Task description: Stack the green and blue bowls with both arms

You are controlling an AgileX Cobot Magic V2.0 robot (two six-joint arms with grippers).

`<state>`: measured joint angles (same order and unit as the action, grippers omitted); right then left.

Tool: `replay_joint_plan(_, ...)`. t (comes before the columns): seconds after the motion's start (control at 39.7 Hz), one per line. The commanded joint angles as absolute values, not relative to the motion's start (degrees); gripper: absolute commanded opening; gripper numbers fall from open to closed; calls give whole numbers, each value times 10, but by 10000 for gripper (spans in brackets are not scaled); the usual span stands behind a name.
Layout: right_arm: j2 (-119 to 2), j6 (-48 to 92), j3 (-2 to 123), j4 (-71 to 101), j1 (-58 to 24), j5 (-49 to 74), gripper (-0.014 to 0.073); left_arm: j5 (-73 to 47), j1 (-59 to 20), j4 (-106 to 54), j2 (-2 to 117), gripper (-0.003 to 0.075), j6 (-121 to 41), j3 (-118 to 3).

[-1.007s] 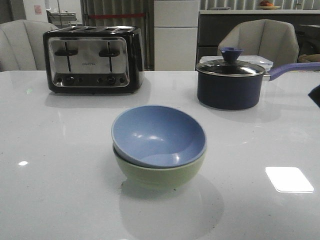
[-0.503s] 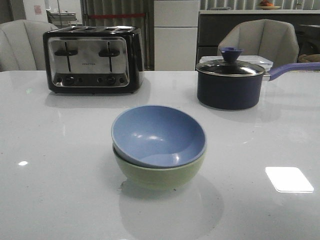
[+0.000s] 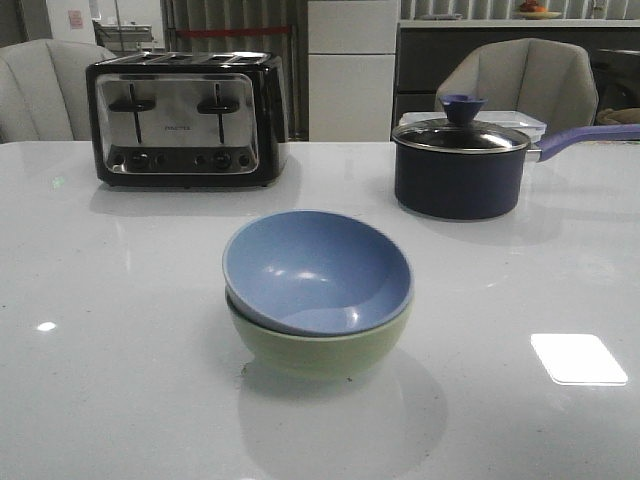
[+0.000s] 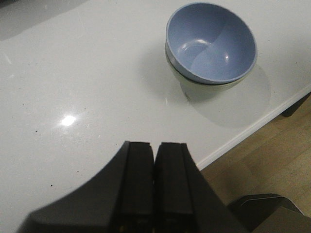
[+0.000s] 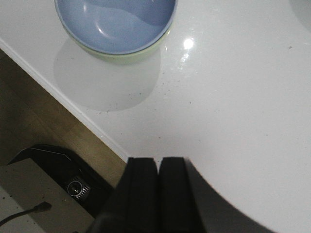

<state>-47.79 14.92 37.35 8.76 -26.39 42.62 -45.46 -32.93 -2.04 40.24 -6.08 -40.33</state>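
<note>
Resting mid-table, blue bowl sits nested, slightly tilted, inside green bowl. Left gripper and right gripper both have fingers pressed together, empty, clear of the bowls. Behind: toaster far left, lidded saucepan far right.

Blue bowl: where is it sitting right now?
In the front view the blue bowl sits nested, slightly tilted, inside the green bowl at the table's centre, nearer the camera than the toaster and the saucepan.
</note>
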Motion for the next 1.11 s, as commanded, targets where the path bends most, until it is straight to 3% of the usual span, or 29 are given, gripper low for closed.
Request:
replay_joint_plan(0.0, -474, 148, 391, 94, -259, 398, 53, -410, -330, -21, 400, 97, -49, -418)
replay_joint_plan(0.55, -474, 148, 391, 94, -259, 398, 53, -401, -330, -17, 392, 97, -51, -417)
replay_joint_plan(0.78, -474, 148, 391, 94, -259, 399, 53, -287, -212, 0, 302, 97, -53, -354)
replay_joint_plan(1.08, -474, 148, 391, 94, -259, 399, 53, -89, -59, -11, 94, 97, -53, -119)
